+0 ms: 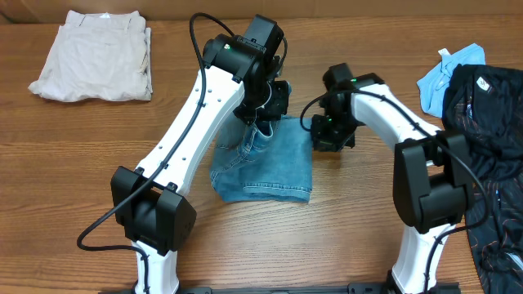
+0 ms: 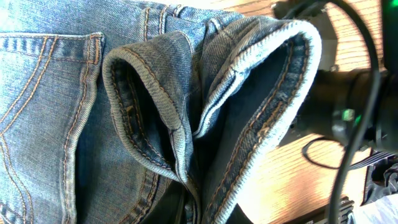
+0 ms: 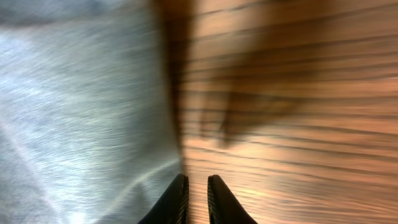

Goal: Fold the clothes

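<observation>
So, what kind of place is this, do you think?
Probably a robotics lab or test bench, not a home. Two white-and-black robot arms stand at a brown wooden table, working on partly folded light-blue denim jeans, with cream-beige trousers and black garments laid aside at the table's ends.

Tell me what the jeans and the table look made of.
Jeans: cotton denim, apparently; light-blue faded twill weave, matte, with tan topstitching and thick stitched hems. Table: wood or wood-look laminate, cannot tell which; brown streaky grain, slight sheen.
</observation>
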### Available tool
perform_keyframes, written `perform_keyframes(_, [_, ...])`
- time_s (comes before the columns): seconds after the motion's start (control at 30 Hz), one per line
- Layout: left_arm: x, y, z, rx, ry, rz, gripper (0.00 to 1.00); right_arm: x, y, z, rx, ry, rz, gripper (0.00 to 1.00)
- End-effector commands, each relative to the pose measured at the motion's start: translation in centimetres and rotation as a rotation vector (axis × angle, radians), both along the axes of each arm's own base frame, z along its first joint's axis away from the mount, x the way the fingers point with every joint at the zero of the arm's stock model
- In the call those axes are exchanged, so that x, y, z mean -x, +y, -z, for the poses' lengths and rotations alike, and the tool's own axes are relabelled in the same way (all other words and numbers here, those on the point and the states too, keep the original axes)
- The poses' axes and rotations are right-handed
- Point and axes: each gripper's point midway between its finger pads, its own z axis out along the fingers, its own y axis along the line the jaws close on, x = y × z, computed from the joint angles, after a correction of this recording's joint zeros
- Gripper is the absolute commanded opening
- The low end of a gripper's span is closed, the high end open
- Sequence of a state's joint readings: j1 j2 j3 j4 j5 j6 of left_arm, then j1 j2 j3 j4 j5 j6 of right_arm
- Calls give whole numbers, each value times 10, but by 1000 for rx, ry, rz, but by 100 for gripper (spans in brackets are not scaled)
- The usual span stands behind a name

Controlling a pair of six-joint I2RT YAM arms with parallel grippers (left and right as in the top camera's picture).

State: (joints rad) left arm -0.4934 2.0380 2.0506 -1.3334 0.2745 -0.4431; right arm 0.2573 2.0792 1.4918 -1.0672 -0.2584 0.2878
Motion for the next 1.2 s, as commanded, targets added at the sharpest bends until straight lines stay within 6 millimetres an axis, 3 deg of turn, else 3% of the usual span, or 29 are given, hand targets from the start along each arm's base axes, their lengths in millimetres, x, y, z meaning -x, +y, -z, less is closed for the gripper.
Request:
perform_keyframes(0.0, [3, -15, -4, 41, -1, 20, 11, -3, -18, 2, -1, 19, 47, 15])
perform_keyframes(0.1, [6, -24, 1, 50, -2, 25, 17, -3, -29, 2, 2, 33, 70, 15])
perform_keyframes(0.3, [12, -38, 1, 58, -10, 49, 20, -2, -36, 1, -6, 41, 70, 15])
perform_keyframes(0.33, [13, -39, 2, 56, -11, 52, 27, -2, -37, 1, -6, 41, 71, 15])
perform_keyframes(0.37, [13, -39, 2, 52, -14, 55, 41, -3, -37, 1, -6, 41, 72, 16])
perform_keyframes(0.4, [13, -39, 2, 52, -17, 59, 47, -2, -37, 1, -6, 41, 72, 16])
perform_keyframes(0.5, [13, -40, 2, 52, -17, 62, 48, -3, -37, 1, -5, 40, 72, 19])
perform_keyframes(0.57, [13, -40, 1, 52, -19, 66, 58, -4, -38, -2, -5, 42, 76, 19])
perform_keyframes(0.6, [12, -40, 1, 52, -23, 72, 58, -4, -39, -4, -5, 43, 79, 19])
perform_keyframes(0.73, [8, -33, 0, 54, -29, 68, 61, -15, -49, -30, -7, 39, 97, 19])
perform_keyframes(0.9, [-2, -10, 2, 35, -7, 15, 65, -28, -64, -73, -13, 17, 124, 19])
perform_keyframes(0.97, [-6, 4, 4, 24, 8, -16, 67, -30, -61, -90, -56, 4, 88, 19])
perform_keyframes(1.07, [-15, 46, 10, -59, 31, -101, 71, -25, -28, -122, -283, -18, -38, 19])
perform_keyframes(1.17, [-15, 88, 16, -181, 56, -170, 72, -10, -2, -138, -456, -16, -157, 18])
